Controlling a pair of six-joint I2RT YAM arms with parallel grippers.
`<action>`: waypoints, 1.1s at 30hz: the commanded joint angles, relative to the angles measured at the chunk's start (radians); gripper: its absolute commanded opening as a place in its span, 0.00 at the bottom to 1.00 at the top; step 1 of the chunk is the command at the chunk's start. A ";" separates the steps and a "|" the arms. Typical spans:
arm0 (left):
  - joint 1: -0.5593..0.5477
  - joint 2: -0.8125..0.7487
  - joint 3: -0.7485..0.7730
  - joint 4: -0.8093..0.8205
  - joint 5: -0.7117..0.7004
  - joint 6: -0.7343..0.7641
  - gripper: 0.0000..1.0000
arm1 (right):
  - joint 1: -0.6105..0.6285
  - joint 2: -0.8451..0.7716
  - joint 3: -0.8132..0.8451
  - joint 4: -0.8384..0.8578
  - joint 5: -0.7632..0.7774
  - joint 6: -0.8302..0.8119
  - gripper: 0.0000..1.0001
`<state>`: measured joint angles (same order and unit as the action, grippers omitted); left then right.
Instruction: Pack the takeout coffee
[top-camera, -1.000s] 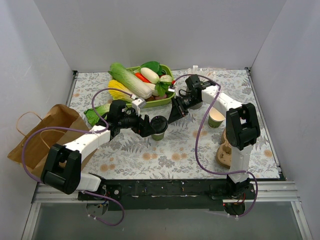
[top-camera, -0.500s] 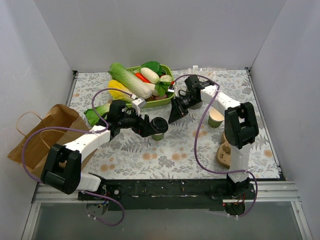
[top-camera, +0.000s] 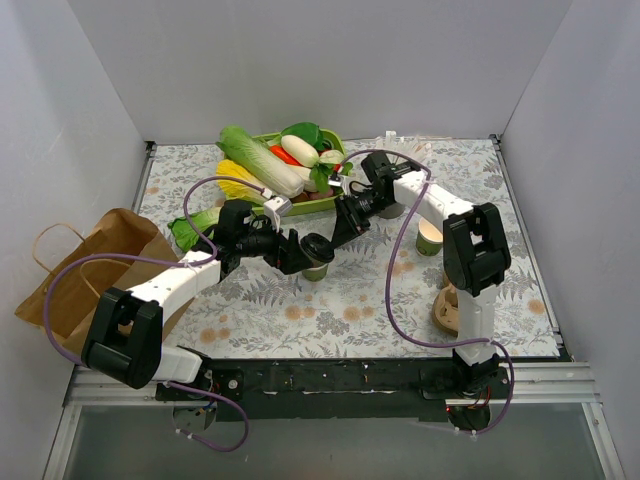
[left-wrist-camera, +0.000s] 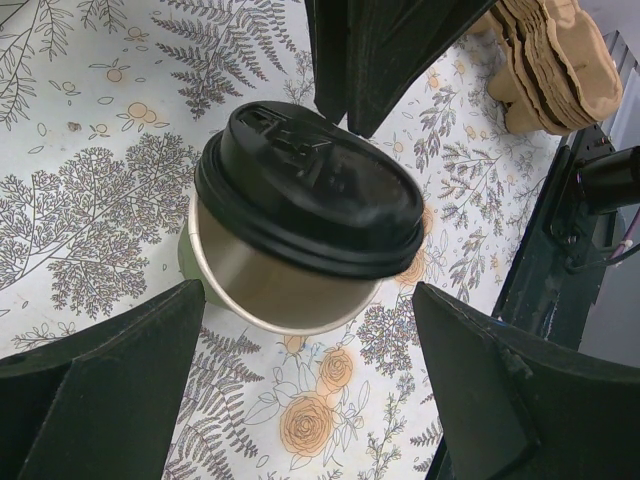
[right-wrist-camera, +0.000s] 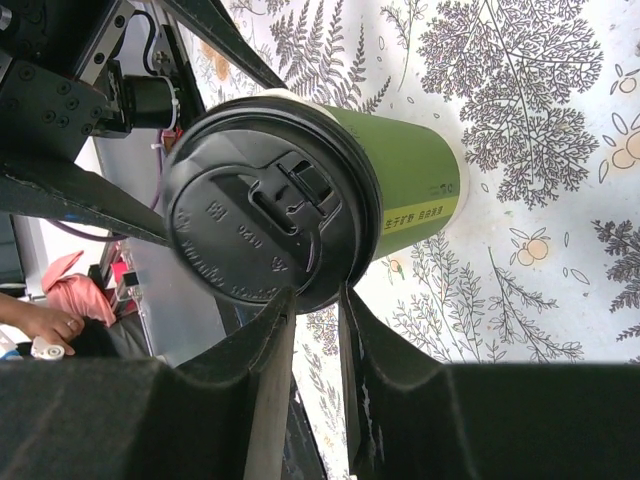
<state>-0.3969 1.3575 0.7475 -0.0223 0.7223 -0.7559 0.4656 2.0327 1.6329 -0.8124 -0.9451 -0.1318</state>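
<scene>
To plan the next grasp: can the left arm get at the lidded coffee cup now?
Probably yes. The left claw stands open with one finger on each side of the coffee cup. The right claw is close at the lid's edge but not between them.

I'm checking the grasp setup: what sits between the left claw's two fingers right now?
The lidded takeout coffee sits between the open fingers of the left claw; the left wrist view shows it.
</scene>
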 joint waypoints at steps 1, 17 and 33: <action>-0.003 -0.024 0.023 0.009 0.006 0.009 0.86 | 0.010 0.015 0.047 0.004 -0.021 -0.006 0.32; -0.003 -0.040 0.013 -0.010 0.003 0.024 0.86 | 0.036 0.006 0.068 0.005 -0.011 -0.005 0.32; -0.003 -0.075 0.030 -0.090 0.012 0.084 0.89 | 0.039 -0.002 0.091 0.002 0.025 -0.012 0.36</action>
<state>-0.3969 1.3296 0.7483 -0.0864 0.7193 -0.7025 0.4980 2.0525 1.6768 -0.8112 -0.9146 -0.1329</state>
